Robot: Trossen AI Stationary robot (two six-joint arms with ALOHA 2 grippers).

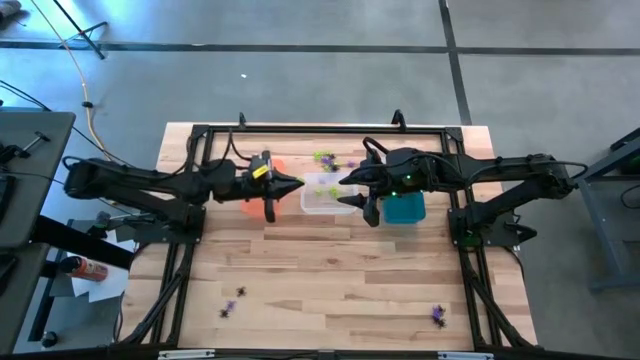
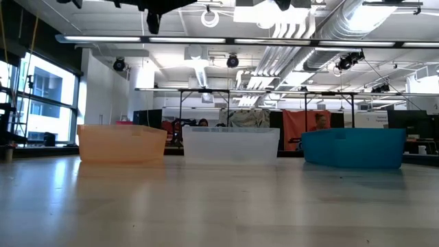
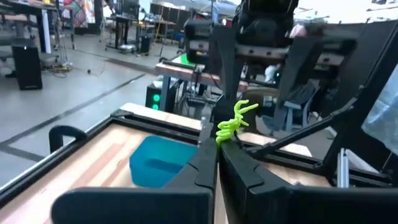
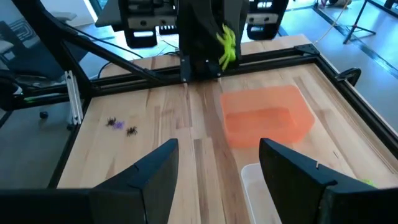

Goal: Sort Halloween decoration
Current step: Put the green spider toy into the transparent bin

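Note:
A lime green Halloween decoration (image 3: 233, 121) sticks up from the tips of my left gripper (image 3: 217, 149), which is shut on it and points level toward the table's right, high above the orange bin (image 1: 250, 205) and the clear bin (image 1: 322, 200). My right gripper (image 4: 217, 155) faces it from the right, open and holding nothing, above the clear and teal bins (image 1: 408, 210). More green and purple trinkets (image 1: 328, 158) lie on the table behind the clear bin. Others lie near the front edge, at the left (image 1: 232, 305) and right (image 1: 438, 315). My left gripper pinches the green trinket's lower end (image 3: 222, 134) between its two fingertips. The fingers come level from the table's left. The trinket stands up above the fingertips (image 4: 225, 46), lifted well clear of the table and the bins.
The orange (image 2: 122, 143), clear (image 2: 231, 145) and teal (image 2: 353, 147) bins stand in a row across the table's middle. A black frame (image 1: 200, 135) runs along the table's edges. Bare wood lies between the bins and the front trinkets.

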